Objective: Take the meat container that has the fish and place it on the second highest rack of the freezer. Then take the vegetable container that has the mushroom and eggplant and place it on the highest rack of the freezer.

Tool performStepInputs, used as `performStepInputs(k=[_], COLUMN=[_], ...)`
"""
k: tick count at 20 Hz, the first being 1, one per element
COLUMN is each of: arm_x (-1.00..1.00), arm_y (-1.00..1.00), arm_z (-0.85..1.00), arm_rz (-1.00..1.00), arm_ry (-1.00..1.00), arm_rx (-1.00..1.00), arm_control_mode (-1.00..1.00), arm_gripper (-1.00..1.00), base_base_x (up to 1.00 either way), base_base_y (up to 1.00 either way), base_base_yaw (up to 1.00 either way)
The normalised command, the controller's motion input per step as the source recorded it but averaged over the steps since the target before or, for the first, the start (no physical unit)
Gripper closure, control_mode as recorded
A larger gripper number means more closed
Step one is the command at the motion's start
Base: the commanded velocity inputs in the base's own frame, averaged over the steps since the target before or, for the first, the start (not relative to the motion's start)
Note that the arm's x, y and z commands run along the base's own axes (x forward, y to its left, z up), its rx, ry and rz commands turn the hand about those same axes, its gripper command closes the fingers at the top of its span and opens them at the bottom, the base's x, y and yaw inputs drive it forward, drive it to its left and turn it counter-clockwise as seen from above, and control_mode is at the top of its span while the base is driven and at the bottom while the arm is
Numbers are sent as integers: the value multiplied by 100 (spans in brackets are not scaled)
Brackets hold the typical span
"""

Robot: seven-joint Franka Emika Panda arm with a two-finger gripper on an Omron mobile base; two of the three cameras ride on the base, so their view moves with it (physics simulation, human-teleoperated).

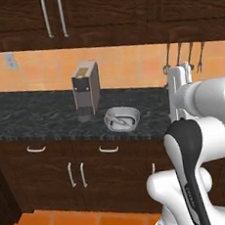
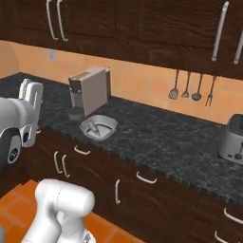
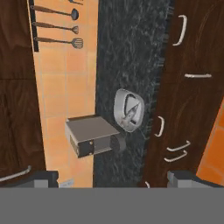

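The meat container (image 1: 121, 119), a shallow pale grey tub with the slim silvery fish (image 3: 131, 113) in it, sits near the front edge of the dark stone counter (image 1: 31, 113). It also shows as the tub (image 2: 98, 127) in the right base view and the tub (image 3: 128, 109) in the hand view. My gripper (image 3: 114, 178) is open, its two dark fingertips (image 3: 41, 178) wide apart with nothing between them. It hangs in the air well short of the tub. The white hand (image 1: 180, 90) is raised to the right of the tub. The freezer, its racks and the vegetable container are out of view.
A grey coffee machine (image 1: 86, 87) stands right behind the tub, with a small dark cup (image 2: 75, 113) under it. Utensils (image 2: 191, 88) hang on the orange tiled wall. A toaster (image 2: 232, 137) stands far right. Dark cabinets with handles sit above and below the counter.
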Motion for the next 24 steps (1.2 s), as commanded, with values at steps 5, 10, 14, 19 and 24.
performStepInputs(k=[5, 10, 14, 19, 24], arm_x=[0, 0, 0, 0, 0], arm_y=[0, 0, 0, 0, 0], arm_z=[0, 0, 0, 0, 0], arm_rz=[0, 0, 0, 0, 0], arm_ry=[0, 0, 0, 0, 0], arm_rx=[0, 0, 0, 0, 0], arm_control_mode=[100, 100, 100, 100, 100], arm_gripper=[-100, -100, -100, -100, -100], base_base_x=[41, 73, 60, 37, 8], base_base_y=[61, 30, 0, 2, 1], base_base_yaw=[-28, -17, -9, -18, -5])
